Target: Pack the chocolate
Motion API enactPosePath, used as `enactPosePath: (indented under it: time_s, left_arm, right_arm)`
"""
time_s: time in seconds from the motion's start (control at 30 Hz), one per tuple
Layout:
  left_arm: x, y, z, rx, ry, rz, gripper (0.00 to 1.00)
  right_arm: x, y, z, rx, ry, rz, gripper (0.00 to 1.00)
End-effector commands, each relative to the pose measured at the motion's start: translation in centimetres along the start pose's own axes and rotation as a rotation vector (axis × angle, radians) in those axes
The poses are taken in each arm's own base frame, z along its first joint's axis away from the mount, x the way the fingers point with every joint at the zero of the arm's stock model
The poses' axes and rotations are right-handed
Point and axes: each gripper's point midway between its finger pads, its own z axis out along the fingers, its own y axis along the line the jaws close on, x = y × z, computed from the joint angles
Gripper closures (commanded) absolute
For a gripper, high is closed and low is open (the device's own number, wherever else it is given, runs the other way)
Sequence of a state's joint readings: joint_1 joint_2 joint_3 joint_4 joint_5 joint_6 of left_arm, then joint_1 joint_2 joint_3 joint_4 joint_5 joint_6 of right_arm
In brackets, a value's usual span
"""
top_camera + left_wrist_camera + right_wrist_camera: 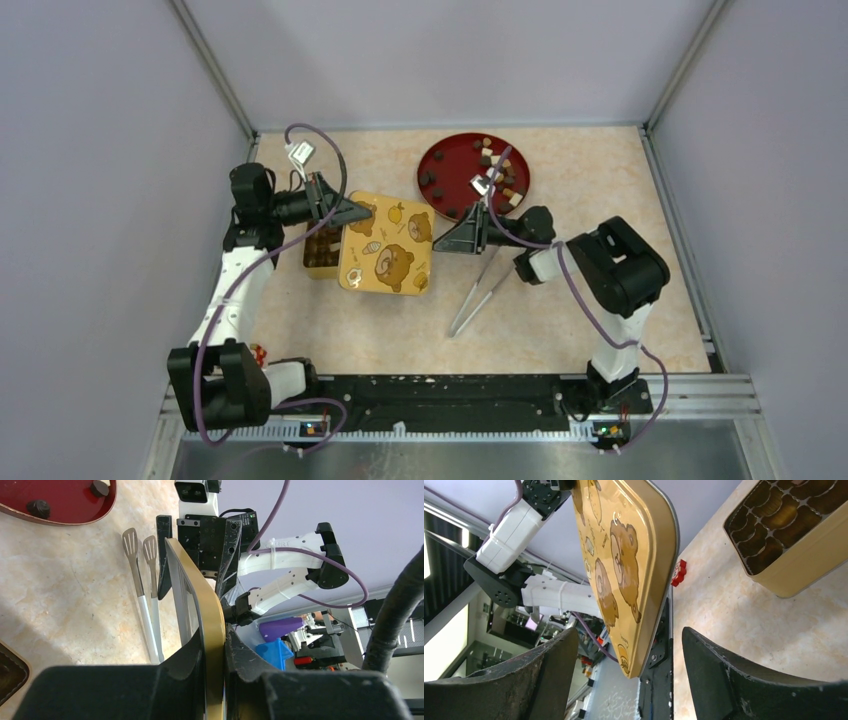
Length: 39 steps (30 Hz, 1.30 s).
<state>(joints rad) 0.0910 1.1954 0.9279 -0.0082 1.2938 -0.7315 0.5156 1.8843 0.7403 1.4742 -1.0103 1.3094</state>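
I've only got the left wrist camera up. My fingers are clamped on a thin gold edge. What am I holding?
Observer: A yellow bear-printed tin lid. The top view shows the left gripper shut on its edge.
Operator: Is it off the tin?
Observer: Yes. In the right wrist view the tin stands open on the table, and the compartments in view look empty.
Operator: Does the right gripper have the lid too?
Observer: No. The right gripper is open. The lid's corner sits between its fingers with a gap showing on each side.
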Motion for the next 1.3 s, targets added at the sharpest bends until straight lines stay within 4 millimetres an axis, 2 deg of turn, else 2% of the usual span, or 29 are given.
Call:
enactPosePath:
  time_s: [0.0, 0.17, 0.33, 0.67, 0.97, 1.13, 1.27]
  left_arm:
    - [-0.8, -2.4, -0.3, 0.040, -0.003, 0.092, 0.98]
    - [-0.8, -2.6, -0.3, 0.043, -0.004, 0.095, 0.98]
    - [-0.7, -2.3, -0.3, 0.043, -0.005, 0.082, 0.97]
    - [-0.7, -1.9, -0.2, 0.040, -0.010, 0.082, 0.95]
    - [-0.9, -0.3, -0.1, -0.032, -0.023, 0.062, 0.53]
    - [-1.7, 0.9, -0.2, -0.121, -0.051, 0.065, 0.31]
    - [-2.6, 3.0, -0.9, -0.295, -0.078, 0.050, 0.11]
  right_arm:
    - [-0.6, 2.8, 1.8, -0.099, -0.009, -0.141, 0.26]
    - [-1.1, 3.4, 2.7, -0.133, -0.033, -0.158, 0.31]
    - [-0.7, 4.0, 3.2, -0.192, -0.009, -0.139, 0.48]
    - [-0.4, 4.5, 3.8, -0.212, 0.008, -0.146, 0.72]
    - [-0.7, 5.5, 3.8, -0.226, 0.013, -0.120, 1.00]
    - [-0.8, 5.2, 3.9, -0.220, 0.006, -0.091, 1.00]
    - [-0.9, 5.2, 3.9, -0.215, 0.004, -0.081, 1.00]
